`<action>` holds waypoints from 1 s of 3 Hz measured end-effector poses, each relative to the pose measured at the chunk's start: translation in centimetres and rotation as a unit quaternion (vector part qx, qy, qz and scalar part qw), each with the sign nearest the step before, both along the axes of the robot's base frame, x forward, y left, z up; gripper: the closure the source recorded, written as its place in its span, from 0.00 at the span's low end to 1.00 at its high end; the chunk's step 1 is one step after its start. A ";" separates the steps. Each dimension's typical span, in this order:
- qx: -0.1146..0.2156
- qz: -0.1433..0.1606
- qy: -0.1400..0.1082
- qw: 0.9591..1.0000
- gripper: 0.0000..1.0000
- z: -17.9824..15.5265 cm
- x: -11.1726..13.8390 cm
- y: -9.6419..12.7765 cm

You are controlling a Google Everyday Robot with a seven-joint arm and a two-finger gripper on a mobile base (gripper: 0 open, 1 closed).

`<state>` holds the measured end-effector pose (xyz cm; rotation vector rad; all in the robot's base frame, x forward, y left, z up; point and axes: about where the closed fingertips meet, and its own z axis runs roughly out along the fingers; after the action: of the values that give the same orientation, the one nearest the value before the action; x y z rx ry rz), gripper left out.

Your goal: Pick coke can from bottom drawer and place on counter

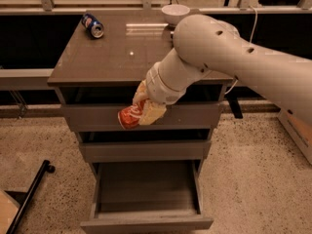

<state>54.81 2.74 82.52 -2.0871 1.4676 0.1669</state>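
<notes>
My gripper [139, 112] is shut on the coke can [128, 117], a small red-orange can with white markings. It holds the can tilted in the air in front of the top drawer face, just below the front edge of the counter [122, 57]. The bottom drawer [146, 191] stands pulled open below, and its tray looks empty. My white arm reaches in from the right and hides the right part of the counter.
A blue can [92, 25] lies on its side at the counter's back left. A white bowl [175, 12] stands at the back right. A black pole [29, 194] lies on the floor at the left.
</notes>
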 end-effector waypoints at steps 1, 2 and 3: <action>0.007 -0.010 -0.049 0.999 1.00 2.7 2.0 0.9; 0.012 -0.001 -0.118 0.993 1.00 6.8 5.3 3.0; 0.034 -0.009 -0.159 0.987 1.00 8.7 8.6 4.2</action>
<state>63.45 6.97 91.26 -1.9390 1.2695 -0.1168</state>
